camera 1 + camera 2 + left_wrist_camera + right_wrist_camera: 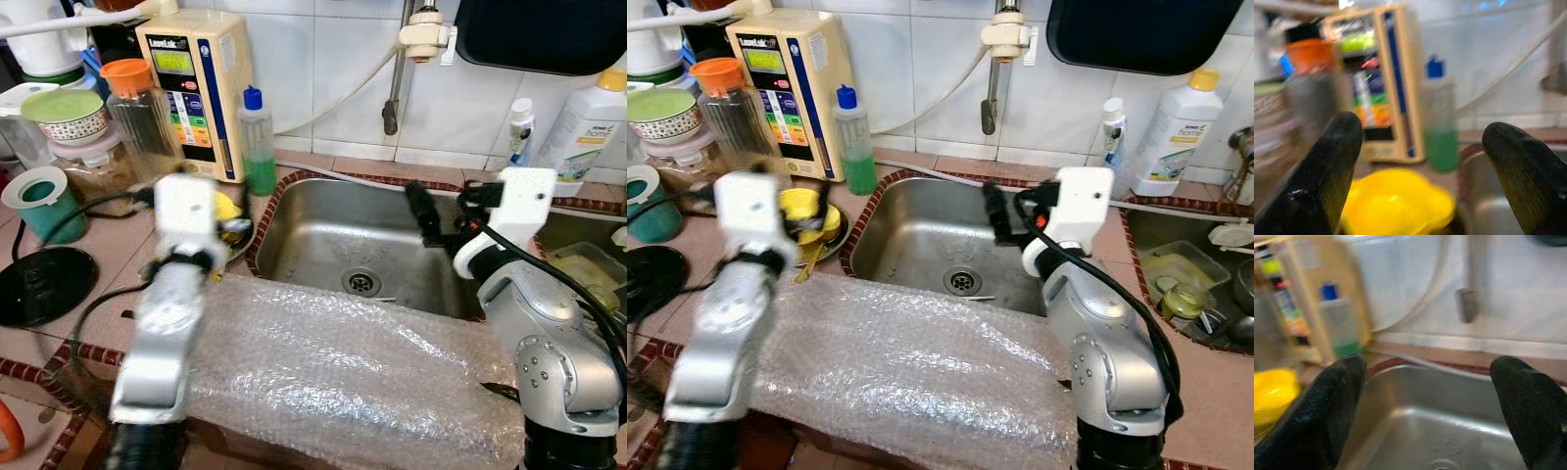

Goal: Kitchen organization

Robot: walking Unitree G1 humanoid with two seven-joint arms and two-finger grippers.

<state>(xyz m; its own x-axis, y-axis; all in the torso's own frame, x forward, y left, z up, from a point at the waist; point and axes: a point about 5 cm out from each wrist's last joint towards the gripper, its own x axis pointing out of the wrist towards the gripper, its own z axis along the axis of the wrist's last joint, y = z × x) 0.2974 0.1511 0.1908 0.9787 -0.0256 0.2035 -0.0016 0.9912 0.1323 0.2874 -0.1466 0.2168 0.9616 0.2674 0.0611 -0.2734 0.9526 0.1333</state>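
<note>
**Sink between our spread grippers**

Sink (333,240) lies under our right gripper (1430,406), whose fingers are spread and hold nothing. Our left gripper (1420,166), likewise splayed and bare, hovers just above a yellow object (1398,205); beyond it stands the green soap bottle (1440,122). Head views add bubble wrap (343,362) behind both wrists.

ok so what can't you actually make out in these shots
- Yellow object: blurred in the left wrist view, and partly hidden behind the left arm in the left eye view, so what it is stays unclear.
- Control panel of the beige water unit: labels too small to read.
- White bottle: cut off by the edge in the left eye view.
- Under the bubble wrap: covered.
- Dark object on the wall: cut by the top edge.
</note>
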